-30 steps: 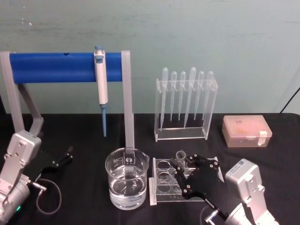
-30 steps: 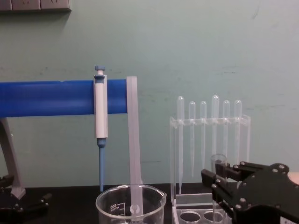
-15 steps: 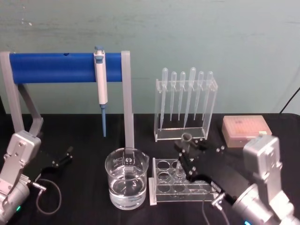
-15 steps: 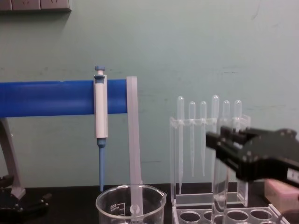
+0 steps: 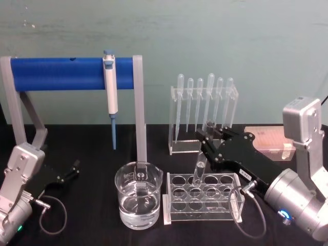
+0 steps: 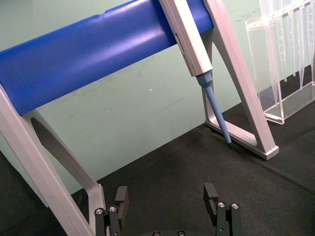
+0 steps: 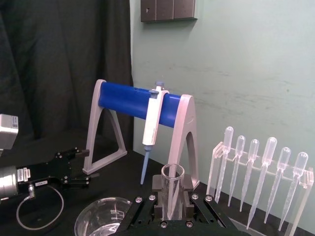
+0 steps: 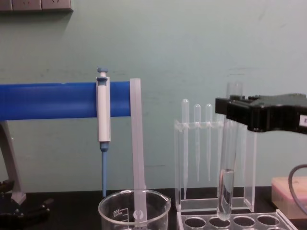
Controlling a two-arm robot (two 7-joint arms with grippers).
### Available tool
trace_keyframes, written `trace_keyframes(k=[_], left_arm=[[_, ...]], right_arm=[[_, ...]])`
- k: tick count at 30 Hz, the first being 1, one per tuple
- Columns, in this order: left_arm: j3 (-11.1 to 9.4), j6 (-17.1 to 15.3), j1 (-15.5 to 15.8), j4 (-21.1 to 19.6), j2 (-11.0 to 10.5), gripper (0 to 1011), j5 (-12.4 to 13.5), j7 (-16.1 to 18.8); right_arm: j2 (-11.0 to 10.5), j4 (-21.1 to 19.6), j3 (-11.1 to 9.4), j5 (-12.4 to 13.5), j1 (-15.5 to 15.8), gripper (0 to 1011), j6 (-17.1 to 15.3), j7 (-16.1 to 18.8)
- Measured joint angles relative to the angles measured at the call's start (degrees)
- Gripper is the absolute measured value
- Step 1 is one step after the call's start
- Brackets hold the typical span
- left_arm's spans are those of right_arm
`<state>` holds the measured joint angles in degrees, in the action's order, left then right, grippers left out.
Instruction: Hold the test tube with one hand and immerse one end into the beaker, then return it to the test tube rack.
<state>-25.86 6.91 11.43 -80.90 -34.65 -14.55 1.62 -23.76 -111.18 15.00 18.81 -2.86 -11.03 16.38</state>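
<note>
Black cloth covers the counter (image 5: 92, 148) in the head view. One test tube (image 5: 200, 167) hangs from the right gripper (image 5: 208, 134), leaning slightly, its round end over the back row of one clear test tube rack (image 5: 167, 205). One beaker (image 5: 138, 197) holding clear liquid stands just left of the test tube rack. Behind are six pipettes (image 5: 199, 102) in a clear stand (image 5: 197, 147), one pipettor (image 5: 109, 87) hung on a blue bar (image 5: 56, 73), and one pink box (image 5: 266, 137). The left gripper (image 5: 69, 171) rests low over the counter at far left.

Left wrist view: the left gripper (image 6: 166, 195) has two fingers (image 6: 210, 192) standing apart, holding nothing.

Right wrist view: two black fingers (image 7: 157, 197) are closed against the test tube (image 7: 172, 189) just below its rim.

Chest view: the test tube (image 8: 226, 158) is upright, gripped near its top by the right gripper (image 8: 233, 109). Its bottom is level with the top of the test tube rack (image 8: 232, 223), to the right of the beaker (image 8: 134, 211).
</note>
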Motion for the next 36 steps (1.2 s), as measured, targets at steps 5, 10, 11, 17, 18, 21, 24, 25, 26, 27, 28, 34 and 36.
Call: trace_keyframes(k=[5,10,11,17,18,21,24,25,26,27,28,34,36], left_arm=[[0.0,0.0,0.0,0.0,0.0,1000,0.0,0.0],[0.0,0.0,0.0,0.0,0.0,1000,0.0,0.0],[0.0,0.0,0.0,0.0,0.0,1000,0.0,0.0],[0.0,0.0,0.0,0.0,0.0,1000,0.0,0.0],[0.0,0.0,0.0,0.0,0.0,1000,0.0,0.0],[0.0,0.0,0.0,0.0,0.0,1000,0.0,0.0],[0.0,0.0,0.0,0.0,0.0,1000,0.0,0.0],[0.0,0.0,0.0,0.0,0.0,1000,0.0,0.0],[0.0,0.0,0.0,0.0,0.0,1000,0.0,0.0],[0.0,0.0,0.0,0.0,0.0,1000,0.0,0.0],[0.0,0.0,0.0,0.0,0.0,1000,0.0,0.0],[0.0,0.0,0.0,0.0,0.0,1000,0.0,0.0],[0.0,0.0,0.0,0.0,0.0,1000,0.0,0.0]], right_arm=[[-0.46,-0.46,-0.09,0.56,-0.66,225,-1.33,0.29],[-0.95,-0.55,0.01,1.07,-1.0,225,-1.64,0.44],[-1.0,-0.56,0.02,1.15,-1.0,225,-1.64,0.45],[-1.04,-0.99,0.61,1.59,-2.04,225,-2.05,0.68],[-1.02,-1.09,0.76,1.61,-2.35,225,-2.19,0.7],[-0.81,-1.43,1.51,1.73,-3.82,225,-2.93,0.8],[-0.28,-1.46,2.58,1.92,-5.69,224,-3.89,0.93],[-0.14,-1.42,2.82,2.01,-6.1,225,-4.07,1.02],[0.07,-1.35,3.14,2.14,-6.58,224,-4.31,1.13],[0.48,-1.06,3.82,2.33,-7.53,224,-4.82,1.23],[0.71,-0.88,4.22,2.39,-7.99,225,-4.97,1.25],[2.63,1.0,7.53,2.66,-10.9,225,-5.82,1.33],[3.37,1.98,8.61,2.47,-11.69,225,-5.81,1.3]])
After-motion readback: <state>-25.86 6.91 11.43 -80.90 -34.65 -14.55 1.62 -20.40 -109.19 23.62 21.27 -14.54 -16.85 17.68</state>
